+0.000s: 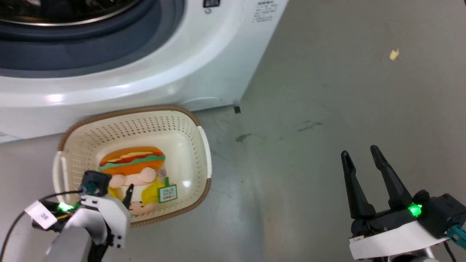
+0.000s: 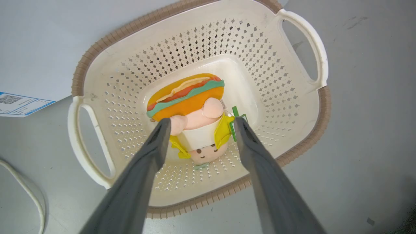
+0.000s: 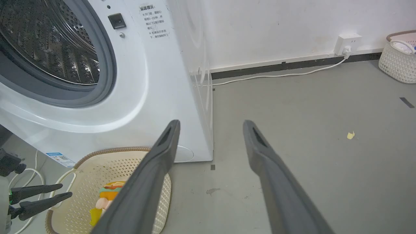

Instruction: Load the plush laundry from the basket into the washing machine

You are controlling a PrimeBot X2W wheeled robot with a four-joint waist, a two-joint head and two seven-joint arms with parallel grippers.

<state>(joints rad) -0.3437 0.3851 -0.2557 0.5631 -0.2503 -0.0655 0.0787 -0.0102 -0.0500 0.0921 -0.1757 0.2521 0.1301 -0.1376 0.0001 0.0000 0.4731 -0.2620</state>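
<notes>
- My left gripper (image 2: 201, 121) is released. In the left wrist view its two long dark fingers rise from the bottom edge, spread wide, and end on either side of the small plush doll (image 2: 195, 113) with the orange hamburger-shaped hat, peach face and yellow clothing
- I cannot tell whether those fingertips touch the plush doll or hang just above it
- The plush doll lies on the inner base of the cream perforated plastic basket (image 1: 145, 125) with the brown woven-look rim, at the lower left of the head view. Its hat points toward the top of the frame and its face toward the bottom
- A green-edged white tag (image 1: 167, 193) sits just beside the doll's yellow clothing, on its right in the head view
- The basket stands on the grey floor (image 1: 327, 120), close against the front of the large white front-loading washing machine (image 1: 204, 62) at the upper left of the head view
- At the upper left of the right wrist view I see the grey rubber door ring (image 3: 107, 65) around the shiny perforated steel drum (image 3: 48, 42)
- My right gripper (image 1: 359, 152) is released too, with its fingers apart and floor showing between them. It is at the lower right of the head view, well apart from the basket
- A small yellow scrap (image 1: 394, 54) lies on the floor at the upper right of the head view
- At the far right edge of the right wrist view a white woven basket (image 3: 398, 61) stands by the wall. It is near a white socket (image 3: 347, 42) whose white cable (image 3: 276, 75) runs along the floor
</notes>
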